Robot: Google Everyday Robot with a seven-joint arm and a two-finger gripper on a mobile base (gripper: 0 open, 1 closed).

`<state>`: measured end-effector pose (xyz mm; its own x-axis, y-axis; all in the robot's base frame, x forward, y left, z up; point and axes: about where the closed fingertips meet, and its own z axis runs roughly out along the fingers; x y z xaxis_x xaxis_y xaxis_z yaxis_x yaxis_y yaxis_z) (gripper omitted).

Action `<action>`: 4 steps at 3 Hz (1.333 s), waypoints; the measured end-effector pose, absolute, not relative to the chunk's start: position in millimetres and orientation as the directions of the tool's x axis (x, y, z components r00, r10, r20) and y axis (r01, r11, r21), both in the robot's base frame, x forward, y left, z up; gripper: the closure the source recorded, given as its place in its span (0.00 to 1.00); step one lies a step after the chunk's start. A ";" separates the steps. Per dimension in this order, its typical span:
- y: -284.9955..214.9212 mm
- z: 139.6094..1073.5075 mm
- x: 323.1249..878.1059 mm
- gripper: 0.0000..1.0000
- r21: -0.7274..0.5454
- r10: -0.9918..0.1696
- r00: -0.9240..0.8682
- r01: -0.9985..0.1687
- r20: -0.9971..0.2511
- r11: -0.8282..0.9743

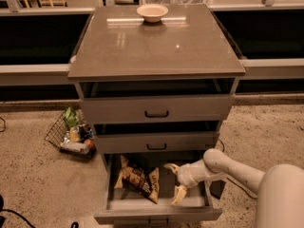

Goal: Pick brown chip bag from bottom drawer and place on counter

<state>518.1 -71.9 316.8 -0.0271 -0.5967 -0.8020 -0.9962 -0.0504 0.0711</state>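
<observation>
Crinkle was the whole story with that crinkly tan-yellow snack bag with its dark brown printed panel (137, 178): it lay on the floor of the pulled-out lowest grey drawer (156, 212), in the left half, pointed corners splayed out. Just beside it on the right, inside the same drawer, hung the pale two-finger gripper (175, 181). Its fingers were spread wide, one pointing up and left toward the bag, the other down toward the drawer front, and nothing sat between them. It was not touching the bag, as far as could be seen. That bag looked light, soft and puffed with air, so by my reckoning it would buckle and slide under a push rather than sit firm. Its film probably ran slick too, and the chips inside would crush under a hard squeeze. The best hold, I judged, was across the near right edge or a sealed end seam, where the film lay doubled, with a gentle close. Up top, the glossy grey-brown square counter slab (156, 46) waited, a small pale bowl (152, 12) at its far edge.
</observation>
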 end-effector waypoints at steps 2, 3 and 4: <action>-49.9 277.0 558.2 0.00 0.002 -0.532 0.009 -1.000 -0.847 -0.020; -45.0 257.3 566.7 0.00 -0.005 -0.526 -0.003 -1.000 -0.850 0.014; -23.6 222.4 587.9 0.00 -0.056 -0.495 0.014 -0.996 -0.869 0.070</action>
